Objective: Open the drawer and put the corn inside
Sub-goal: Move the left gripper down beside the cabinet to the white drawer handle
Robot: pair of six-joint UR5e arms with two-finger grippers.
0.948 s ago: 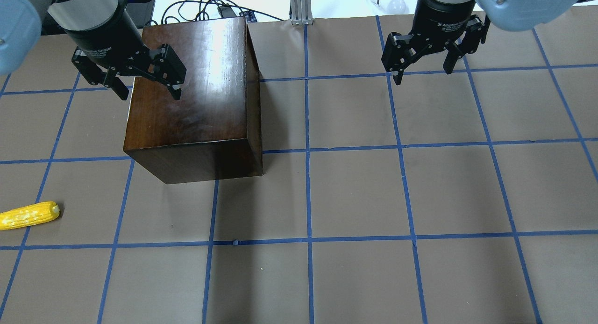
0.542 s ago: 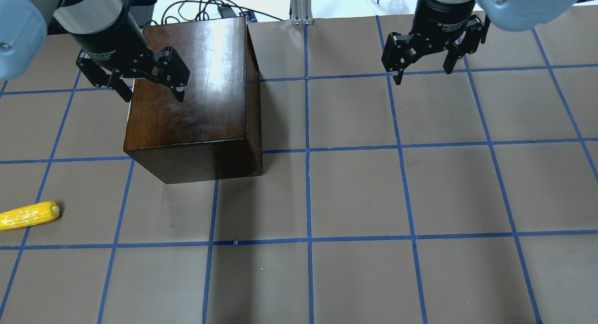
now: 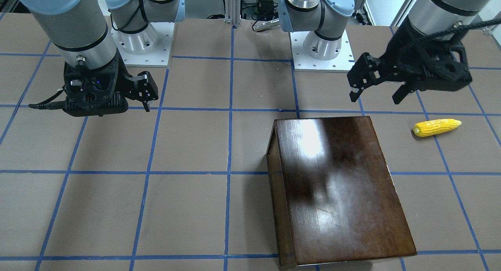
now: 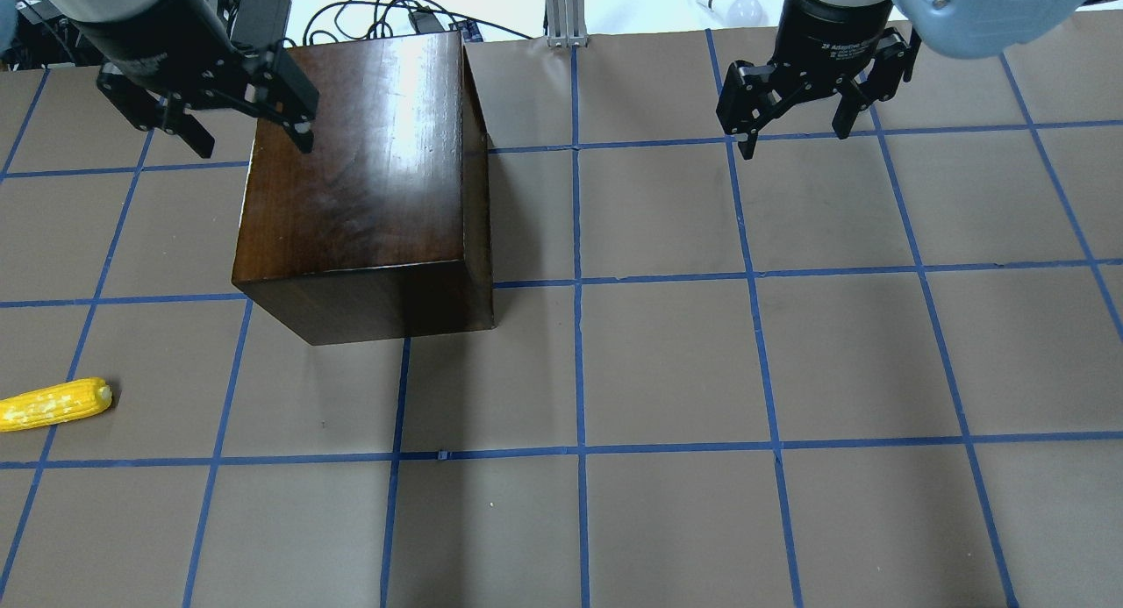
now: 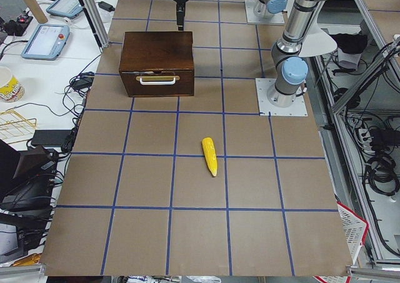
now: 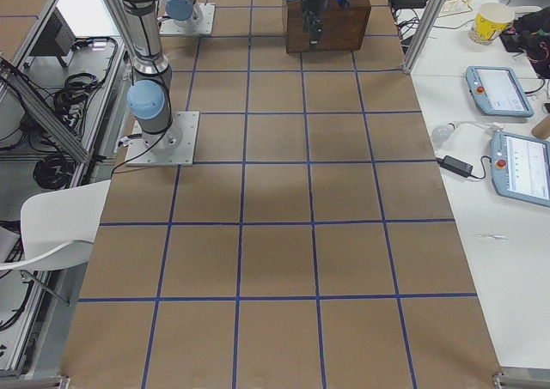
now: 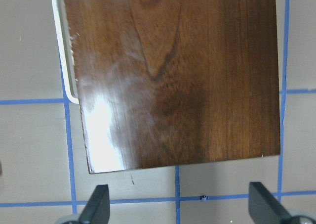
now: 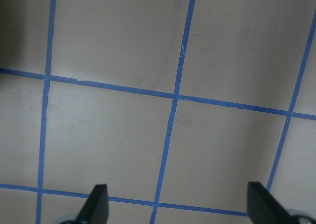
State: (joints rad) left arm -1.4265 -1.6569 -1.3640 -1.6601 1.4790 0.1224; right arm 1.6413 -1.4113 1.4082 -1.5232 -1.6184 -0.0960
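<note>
My left gripper, spread and empty, is the one nearer the cabinet; the shut drawer fronts the bench's left edge, its handle lying parallel to that edge.

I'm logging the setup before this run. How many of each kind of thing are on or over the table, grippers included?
cabinet: 1
drawer: 1
corn: 1
grippers: 2, the left gripper and the right gripper
Total: 5
</note>
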